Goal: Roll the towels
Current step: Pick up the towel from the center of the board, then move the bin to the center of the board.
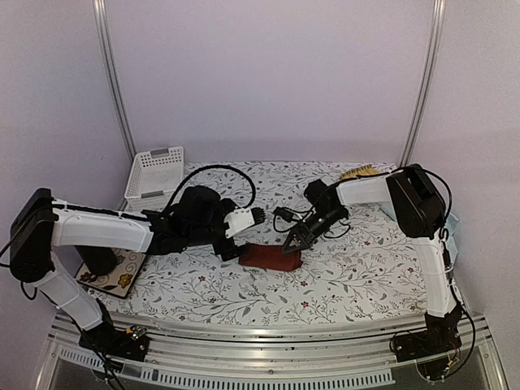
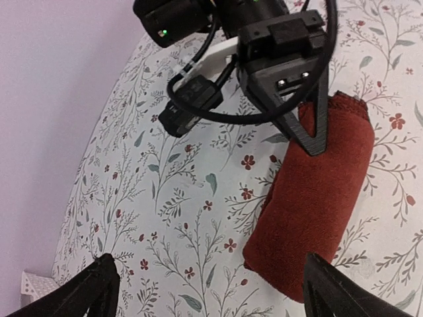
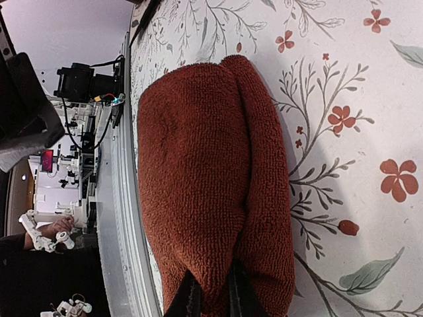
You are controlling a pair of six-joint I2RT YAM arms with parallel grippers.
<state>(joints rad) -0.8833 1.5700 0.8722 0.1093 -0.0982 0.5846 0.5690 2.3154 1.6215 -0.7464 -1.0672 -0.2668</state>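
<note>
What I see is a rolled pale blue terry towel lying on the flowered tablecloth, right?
No, the rolled terry towel is dark rust-red, not pale blue, as the right wrist view shows; it does lie on the flowered tablecloth.

Rust-red towel [image 3: 205, 165]: lies rolled into a thick bundle on the tabletop [image 3: 370, 79], long axis running top to bottom of frame. A lengthwise seam divides a broad left fold from a narrower right one. Terry pile looks even. Tabletop cover: white with a print of red flowers and grey-green sprigs. My jaws: nearly closed at the bottom edge, a thin ridge of the towel pinched between them. Metal rail [image 3: 125, 198]: borders the tabletop on the left. Beyond it, dark equipment and a person working white leader arms.
</note>
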